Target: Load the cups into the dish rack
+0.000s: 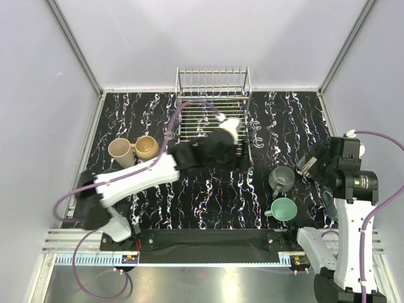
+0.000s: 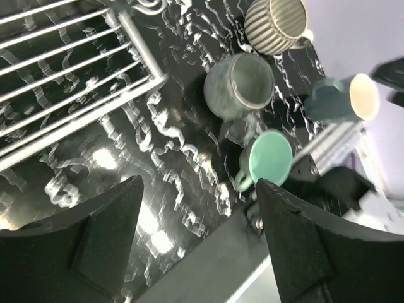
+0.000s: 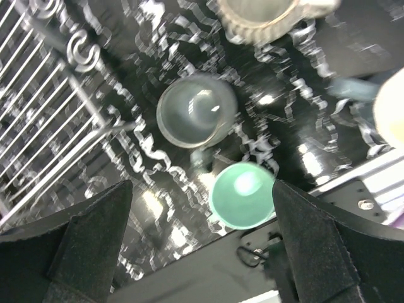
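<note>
Plainly, the left hand (image 2: 199, 183) hung spread and empty at the near right corner of the silver wire dish rack (image 1: 213, 82). A tan cup (image 1: 120, 151) and a beige cup (image 1: 146, 147) stood left of the rack. A grey-green glazed mug (image 1: 282, 178) and a teal mug (image 1: 285, 208) sat on the black marbled tabletop (image 1: 189, 196) right of it, near the right hand (image 3: 201, 189), which was spread wide too and grasped nothing.
</note>
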Tool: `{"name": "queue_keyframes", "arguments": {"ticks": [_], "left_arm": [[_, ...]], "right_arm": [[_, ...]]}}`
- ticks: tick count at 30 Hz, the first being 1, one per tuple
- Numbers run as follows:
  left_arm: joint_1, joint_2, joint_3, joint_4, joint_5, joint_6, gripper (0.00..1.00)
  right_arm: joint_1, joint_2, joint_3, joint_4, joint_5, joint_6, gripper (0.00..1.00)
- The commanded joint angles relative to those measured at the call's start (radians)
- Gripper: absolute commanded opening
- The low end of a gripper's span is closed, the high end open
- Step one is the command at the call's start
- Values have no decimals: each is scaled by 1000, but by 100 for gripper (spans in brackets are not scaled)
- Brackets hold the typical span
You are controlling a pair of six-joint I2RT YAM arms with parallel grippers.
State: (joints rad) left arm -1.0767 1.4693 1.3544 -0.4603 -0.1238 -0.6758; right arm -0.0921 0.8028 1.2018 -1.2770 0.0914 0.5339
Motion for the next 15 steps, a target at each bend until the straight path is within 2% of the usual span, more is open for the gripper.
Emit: {"name": "queue_keyframes", "arguments": {"ticks": [1,6,15], "left_arm": [[-35,187,182,-9,-109,33,74],[-86,426,463,-72,-189,30,72],[-100,723,733,-83,-197,-10,70]], "right_arm": [[-3,19,70,-22,162,-17,100],[-4,47,107,-25,209,-5,100],[-5,39,140,-31,197,1,100]]}}
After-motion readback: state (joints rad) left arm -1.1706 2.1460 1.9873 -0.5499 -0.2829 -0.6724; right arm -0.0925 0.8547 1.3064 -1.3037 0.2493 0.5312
